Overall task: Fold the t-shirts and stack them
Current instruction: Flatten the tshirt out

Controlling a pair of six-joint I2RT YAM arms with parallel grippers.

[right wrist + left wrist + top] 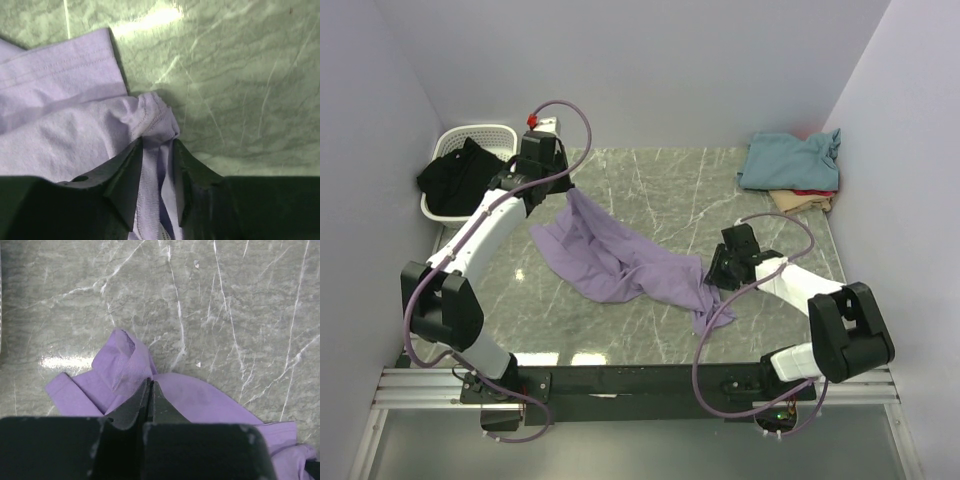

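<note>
A lavender t-shirt (620, 262) lies crumpled and stretched diagonally across the middle of the marble table. My left gripper (566, 192) is at its far left corner, and in the left wrist view the jaws (149, 383) are pressed together on a raised fold of the lavender shirt (200, 397). My right gripper (717, 270) is at the shirt's near right end. In the right wrist view it (158, 145) is partly open, closing on a bunched hem of the shirt (65, 135). Teal (788, 160), red (816, 192) and tan (802, 203) shirts are stacked at the back right.
A white laundry basket (480, 133) stands at the back left with a black garment (458, 178) hanging over its rim. Light walls close in the table on the left, back and right. A black rail (640, 380) runs along the near edge.
</note>
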